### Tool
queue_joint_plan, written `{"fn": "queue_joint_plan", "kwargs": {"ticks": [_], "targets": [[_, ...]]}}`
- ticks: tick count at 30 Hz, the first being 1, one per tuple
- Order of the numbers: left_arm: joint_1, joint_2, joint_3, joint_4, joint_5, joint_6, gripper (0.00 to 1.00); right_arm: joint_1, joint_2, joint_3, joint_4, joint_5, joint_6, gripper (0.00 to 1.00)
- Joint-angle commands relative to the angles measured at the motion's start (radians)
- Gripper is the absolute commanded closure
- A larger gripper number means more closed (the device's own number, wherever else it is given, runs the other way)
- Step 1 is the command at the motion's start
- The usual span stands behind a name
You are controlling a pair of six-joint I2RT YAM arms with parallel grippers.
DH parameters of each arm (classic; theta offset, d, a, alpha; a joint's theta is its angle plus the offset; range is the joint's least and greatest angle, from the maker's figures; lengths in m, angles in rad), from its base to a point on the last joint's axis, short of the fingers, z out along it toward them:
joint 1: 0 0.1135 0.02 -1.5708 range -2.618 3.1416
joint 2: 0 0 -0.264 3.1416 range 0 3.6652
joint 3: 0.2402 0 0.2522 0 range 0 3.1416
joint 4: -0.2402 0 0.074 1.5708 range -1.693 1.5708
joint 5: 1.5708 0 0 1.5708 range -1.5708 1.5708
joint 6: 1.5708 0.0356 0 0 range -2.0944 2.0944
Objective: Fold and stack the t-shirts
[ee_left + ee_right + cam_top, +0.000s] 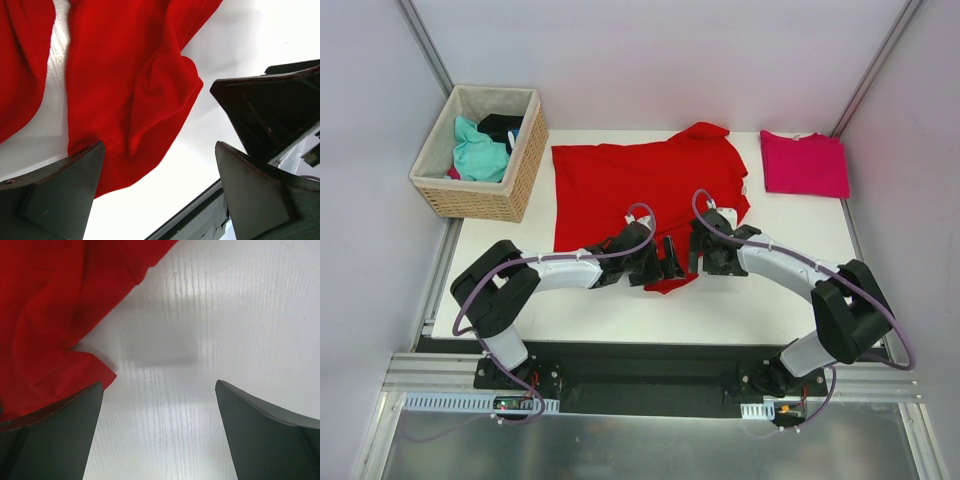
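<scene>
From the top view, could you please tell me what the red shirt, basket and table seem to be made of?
Red shirt: soft matte cloth, likely knit; it creases and drapes in folds.
Basket: woven wicker or similar fibre, tan; the weave shows on its wall.
Table: smooth white board, probably laminate; slight sheen with faint grain lines.

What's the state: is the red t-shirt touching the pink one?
Apart. Top view shows white table between the red t-shirt and the pink t-shirt.
</scene>
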Motion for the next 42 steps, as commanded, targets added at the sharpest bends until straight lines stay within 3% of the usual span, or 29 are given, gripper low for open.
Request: {"fn": "queue_joint_plan", "kwargs": {"ticks": [1,17,31,42], "targets": [[0.011,-0.058,-0.018,0.027,-0.016,-0.003,0.08,0.006,0.029,-0.004,0.011,-0.01,0.023,0.0],[0.024,-0.105,-0.033,0.009,-0.025,0.012,0.08,0.009,0.076,0.047,0.019,-0.027,0.007,0.0],[0.12,-0.398,-0.122,-0.117,-0.152,0.054,0.05,0.029,0.159,0.019,-0.014,-0.004,0.043,0.0],[0.168,-0.56,-0.196,-0.171,-0.182,0.061,0.04,0.112,-0.081,-0.204,-0.208,0.067,0.207,0.0]]}}
